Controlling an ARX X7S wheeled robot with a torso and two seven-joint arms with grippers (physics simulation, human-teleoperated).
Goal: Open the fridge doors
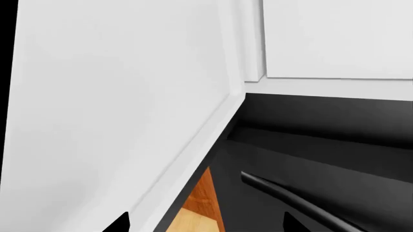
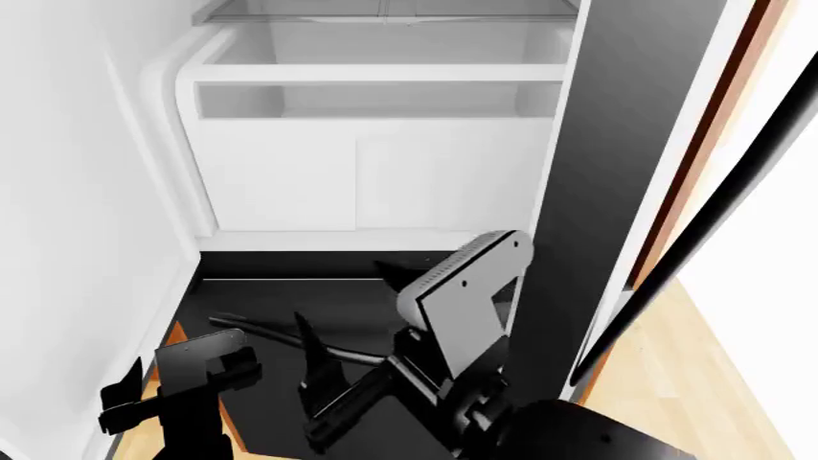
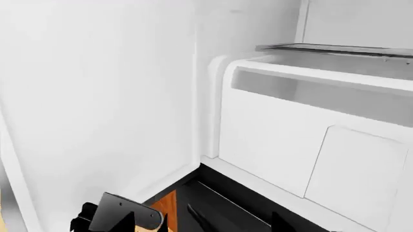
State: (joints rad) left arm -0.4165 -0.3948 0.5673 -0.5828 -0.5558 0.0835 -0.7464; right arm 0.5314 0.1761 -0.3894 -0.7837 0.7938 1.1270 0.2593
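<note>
Before the open fridge doors, both pincers empty

Two tall fridge doors stand open: one white inner face at the left, one dark-grey brushed-steel panel at the right. One wide black drawer front carries one curved black handle. Two black grippers, left and right. One white inner bin.
</note>
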